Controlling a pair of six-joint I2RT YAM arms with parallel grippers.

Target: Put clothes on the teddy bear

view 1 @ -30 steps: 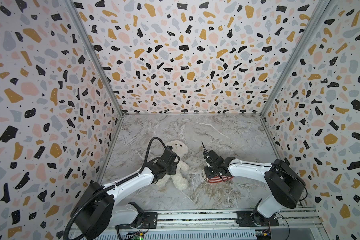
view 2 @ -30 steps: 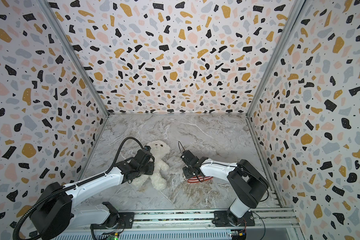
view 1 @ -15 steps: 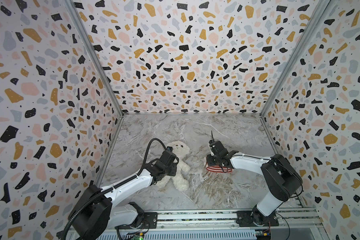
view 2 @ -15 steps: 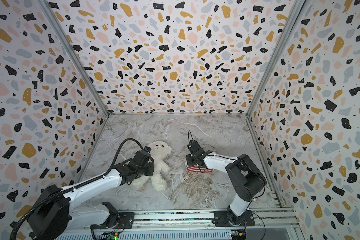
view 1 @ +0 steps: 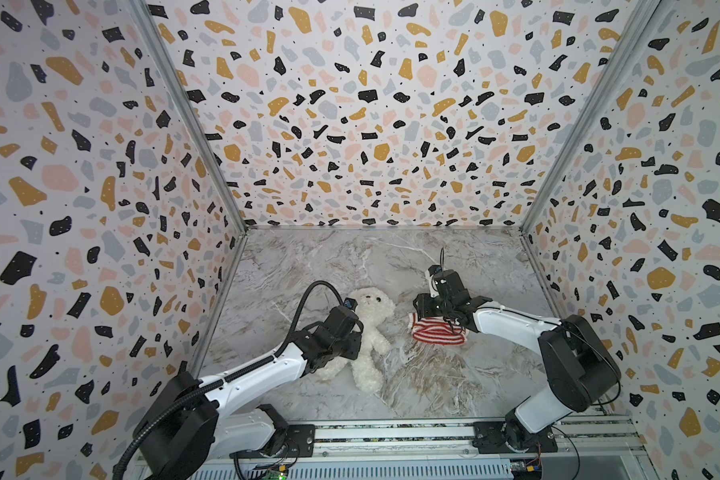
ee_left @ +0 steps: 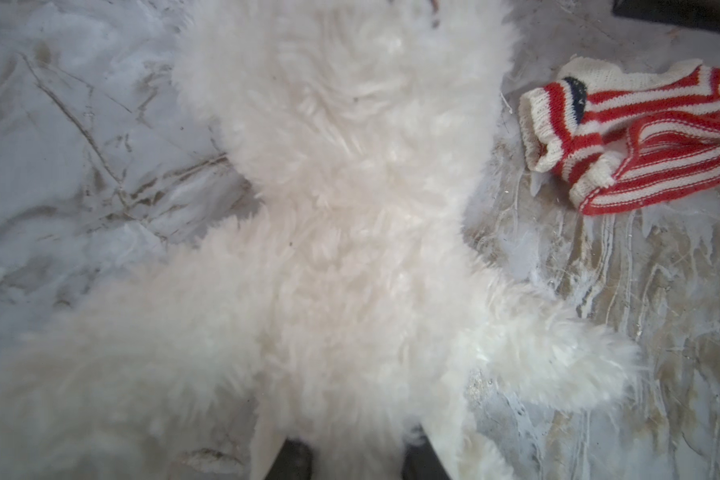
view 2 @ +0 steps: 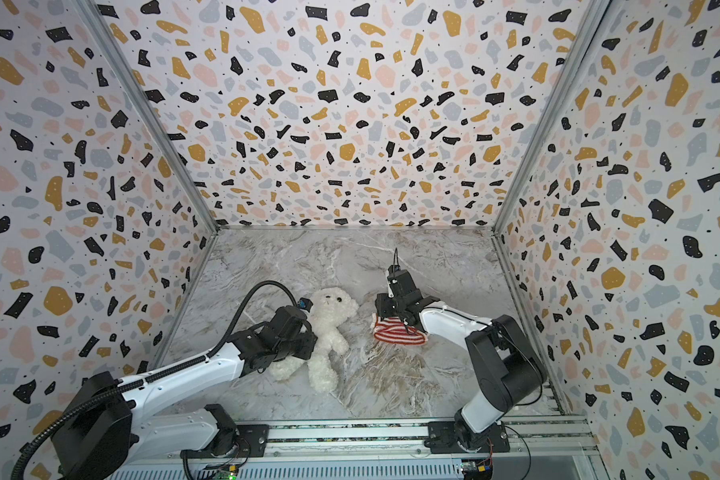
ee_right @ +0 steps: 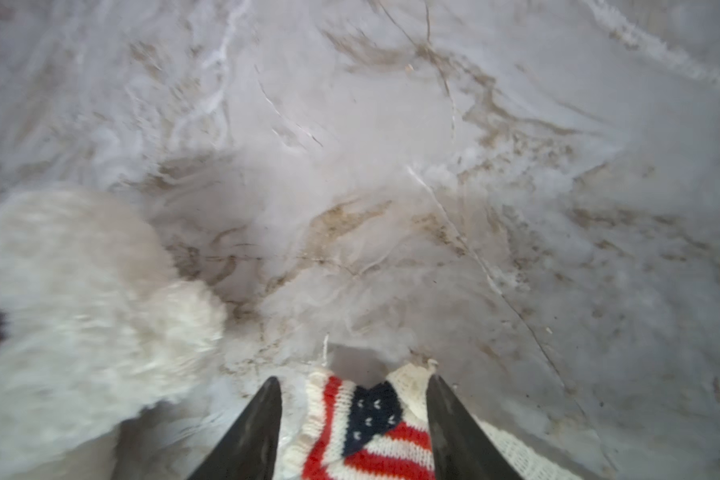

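Bare teddy bear [view 1: 371, 332] lies face up on the marble table [view 1: 350, 257], head toward 12 o'clock, with the striped top [view 1: 437, 332] just beside it at 3 o'clock.
In both top views the wrists hide the fingertips, so only the wrist views show the grips. The left wrist view shows the left gripper [ee_left: 356, 457] with its fingers sunk in the bear's fur, clamped on the body. The right wrist view shows the right gripper [ee_right: 353, 380] with its fingers spread, straddling the top without pinching it. That view also shows a navy patch with white marks, which the top views do not. Since a second ago the right gripper and the top have shifted toward 12 o'clock and the fingers have widened. The bear has shifted slightly toward 4 o'clock.
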